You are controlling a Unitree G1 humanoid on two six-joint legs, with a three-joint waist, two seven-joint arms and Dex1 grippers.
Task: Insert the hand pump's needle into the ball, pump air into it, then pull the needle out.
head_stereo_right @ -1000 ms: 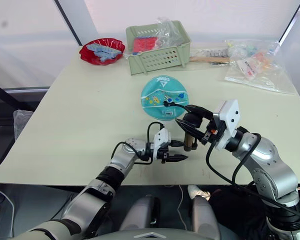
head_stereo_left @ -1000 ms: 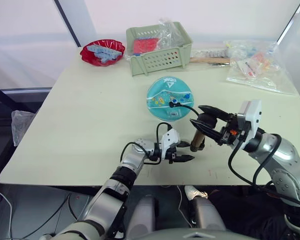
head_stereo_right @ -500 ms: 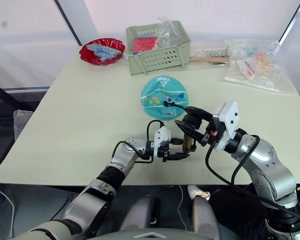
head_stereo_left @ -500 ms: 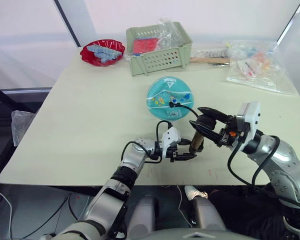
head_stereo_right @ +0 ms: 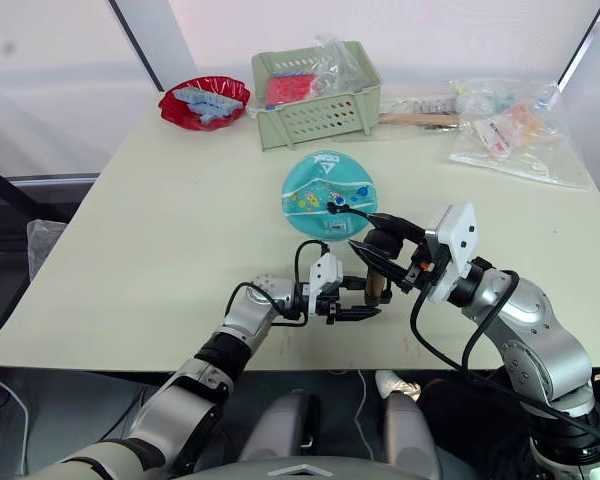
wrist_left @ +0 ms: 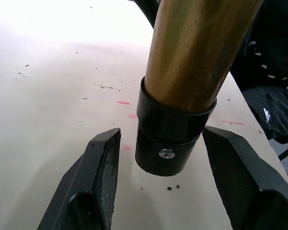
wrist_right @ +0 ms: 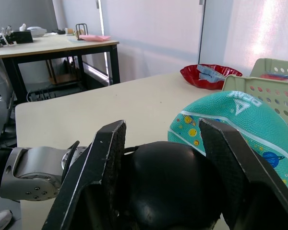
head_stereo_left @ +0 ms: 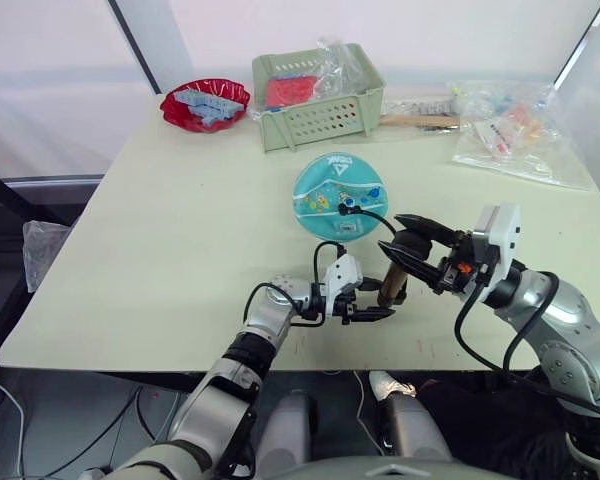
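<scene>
Left gripper (head_stereo_left: 372, 300) has closed in, fingers open astride the hand pump's (head_stereo_left: 391, 284) base; right gripper (head_stereo_left: 412, 243) clasps its handle, so pumping can begin.

Office or lab: work tables (wrist_right: 53, 45), white wall panels.

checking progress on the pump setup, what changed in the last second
The left end effector moved toward the base of the hand pump, and its open fingers now sit on either side of the pump's lower black cap without touching it. The right end effector kept its place around the pump's black handle. The ball, with the hose fitting at it, did not move.
</scene>
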